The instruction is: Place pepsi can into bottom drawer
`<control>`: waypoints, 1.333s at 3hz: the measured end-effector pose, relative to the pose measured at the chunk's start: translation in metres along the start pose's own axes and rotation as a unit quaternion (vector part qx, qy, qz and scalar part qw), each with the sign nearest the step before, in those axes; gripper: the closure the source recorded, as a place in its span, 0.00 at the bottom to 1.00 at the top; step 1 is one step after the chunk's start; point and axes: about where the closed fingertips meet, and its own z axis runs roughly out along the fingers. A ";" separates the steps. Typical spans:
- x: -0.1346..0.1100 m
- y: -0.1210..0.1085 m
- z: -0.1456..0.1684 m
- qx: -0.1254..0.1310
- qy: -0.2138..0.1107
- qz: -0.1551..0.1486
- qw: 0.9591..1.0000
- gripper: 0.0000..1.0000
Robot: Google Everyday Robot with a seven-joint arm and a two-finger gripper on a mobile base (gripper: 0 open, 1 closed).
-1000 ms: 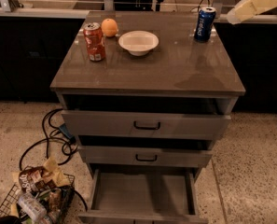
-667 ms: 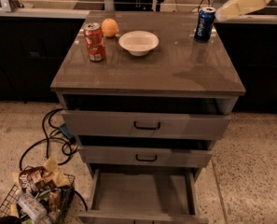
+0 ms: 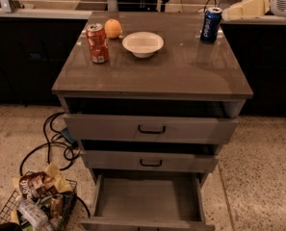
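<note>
Grey metal cabinet with a glossy worktop [image 3: 181, 73] stands in front of me. At the worktop's far right corner the pepsi can [image 3: 211, 25] stands upright, dark blue with white lettering and a silver top. The robot's cream-coloured hand [image 3: 233, 12] hovers just beside it on the right, about level with the can's top and pointing toward it. I cannot tell whether it touches the can, nor whether it is released or clenched.

On the far left of the worktop stands a red-orange can [image 3: 97, 43], with an orange [image 3: 113, 28] just behind it and a white bowl [image 3: 143, 44] nearer the middle.

Below, the top drawer [image 3: 152, 128] and the middle drawer [image 3: 151, 161] carry black handles, each with a dark gap above its front. The bottom drawer [image 3: 147, 198] is pulled far out, its flat grey floor in view.

On the speckled floor to the left lie black cables [image 3: 53, 143] and a wire basket [image 3: 7, 207] holding snack packets.
</note>
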 end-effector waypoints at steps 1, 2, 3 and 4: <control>0.000 0.000 0.000 0.000 0.000 0.000 1.000 0.00; 0.002 -0.002 0.024 0.002 -0.025 0.015 1.000 0.00; 0.006 -0.001 0.063 -0.010 -0.055 0.033 0.998 0.00; 0.012 -0.004 0.096 -0.021 -0.065 0.049 0.996 0.00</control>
